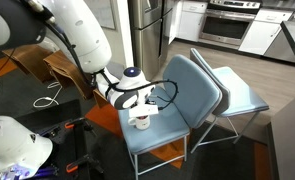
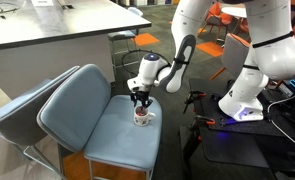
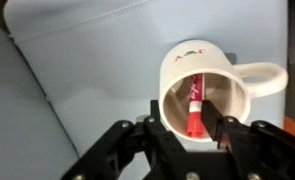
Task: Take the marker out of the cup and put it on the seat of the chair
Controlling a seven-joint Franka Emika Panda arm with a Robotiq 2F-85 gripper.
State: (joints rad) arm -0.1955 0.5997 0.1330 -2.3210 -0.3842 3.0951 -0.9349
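- in an exterior view, your black gripper (image 1: 137, 104) hangs just over the small white loop-handled mug (image 1: 140, 121) on the steel-blue padded chair (image 1: 167, 132); a bit of the red marker shows.
- in an exterior view, the mug (image 2: 142, 118) stands upright on the seat.
- wrist view: here the thin red marker pen (image 3: 194, 104) shows, leaning inside the mug; the jaws stand apart either side of it, gripping nothing.
- judged light, stiff and slick: pinch its upper end.

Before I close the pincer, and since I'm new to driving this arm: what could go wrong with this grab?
1. In the wrist view, one finger of the open pincer seems lined up with the rim of the small white mug; lowering could tip it.
2. The thin red marker lies slanted inside, so the grip might land off-centre and slip.
3. The mug stands near an edge of the steel-blue padded chair seat; a nudge might knock it off.
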